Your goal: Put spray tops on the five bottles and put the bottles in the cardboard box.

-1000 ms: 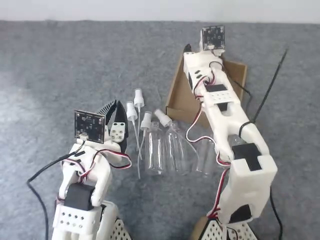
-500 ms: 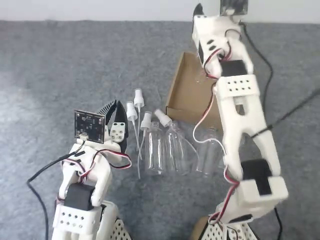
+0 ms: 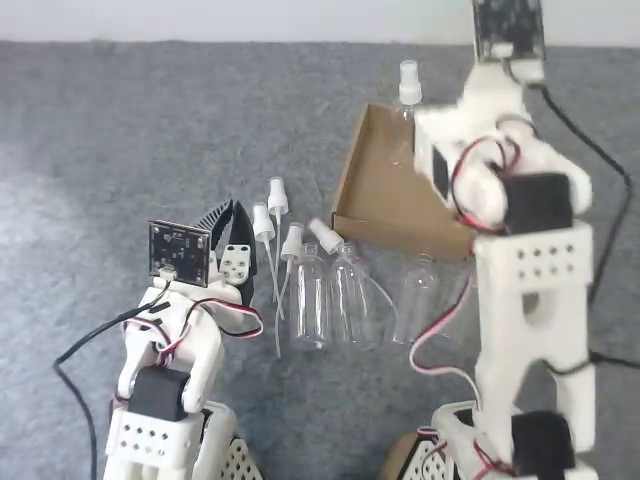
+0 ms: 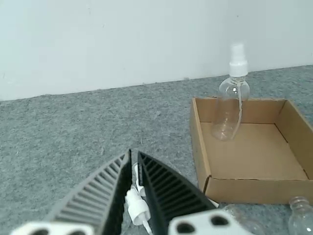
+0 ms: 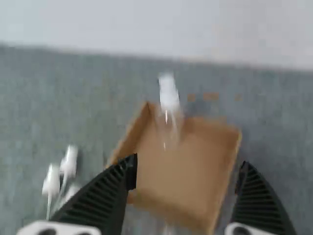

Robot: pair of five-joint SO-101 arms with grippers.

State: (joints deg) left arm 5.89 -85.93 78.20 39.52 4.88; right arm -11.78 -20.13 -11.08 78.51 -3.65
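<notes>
Looking down from the high camera, I see the cardboard box point(image 3: 385, 195) on the grey counter point(image 3: 100, 120), out in front of the right arm point(image 3: 530, 300). One bottle with a spray top point(image 3: 408, 92) is in the box, close to its far wall. From the left wrist camera I can see that its bottom sits on the box floor. It leans a little, and its white top pokes up above the wall.

Four bare bottles point(image 3: 352, 295) sit side by side on the counter, just on the near side of the box. Their open necks point toward the box. They lie on their sides.

Four loose spray tops point(image 3: 292, 240) lie in a small bunch by the necks of the bare bottles, between the left end effector point(image 3: 230, 208) and the box. Their thin tubes trail back toward the arms.

The left end effector is well above the counter, right beside the spray tops. Its two black fingers point(image 4: 102, 191) are pressed close, with only a thin slit between them. One white spray top shows through that slit. I cannot tell if the fingers pinch it or if it just lies under them.

The right end effector point(image 5: 186, 166) is up high above the box. Its fingers are spread wide and nothing is between them. From its own camera I look down past them onto the box and the bottle in it.
</notes>
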